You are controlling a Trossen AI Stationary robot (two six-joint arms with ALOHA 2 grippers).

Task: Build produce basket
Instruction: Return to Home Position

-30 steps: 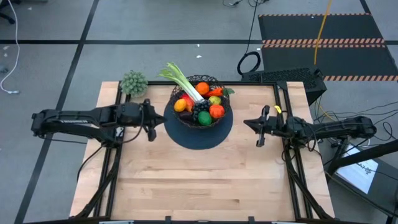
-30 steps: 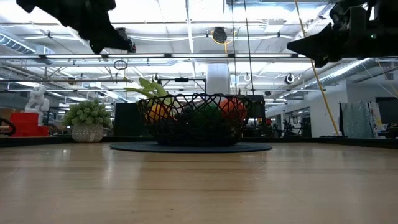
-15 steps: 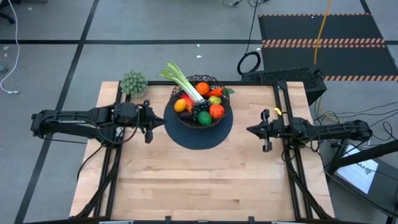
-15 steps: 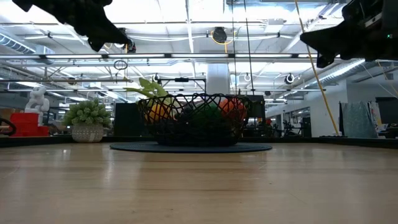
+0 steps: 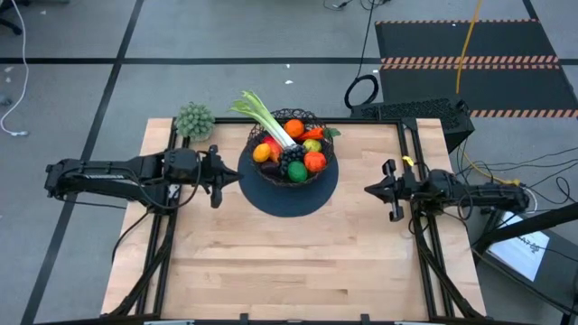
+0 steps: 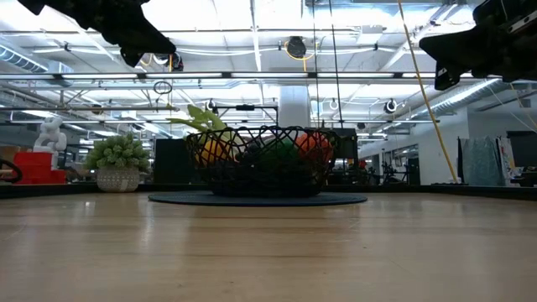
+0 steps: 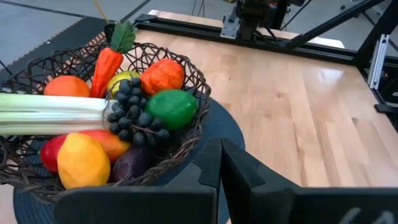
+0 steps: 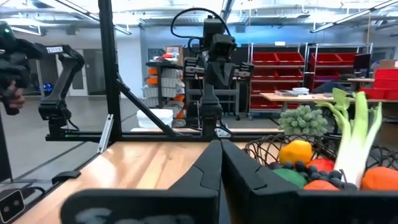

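The black wire basket (image 5: 289,149) stands on a dark round mat (image 5: 291,197) at the far middle of the table. The produce fills it: a leek (image 7: 50,114) poking over the rim, a carrot (image 7: 107,62), dark grapes (image 7: 134,115), a lime (image 7: 171,107), a lemon (image 7: 83,160) and an orange (image 5: 294,127). My left gripper (image 5: 237,174) hovers shut just left of the basket, above the mat's edge. My right gripper (image 5: 368,190) hangs shut over the table's right side, well clear of the basket. Neither holds anything.
A fuzzy grey-green clump in a small pot (image 5: 194,119) sits at the far left corner. Black frame rails (image 5: 408,153) run along the table's left and right sides. Bare wood (image 5: 289,262) covers the near half of the table.
My right gripper has drawn back toward the table's right edge and a little toward the near edge, sinking slightly while its fingers tip upward. It stays shut. The basket and the produce have not moved.
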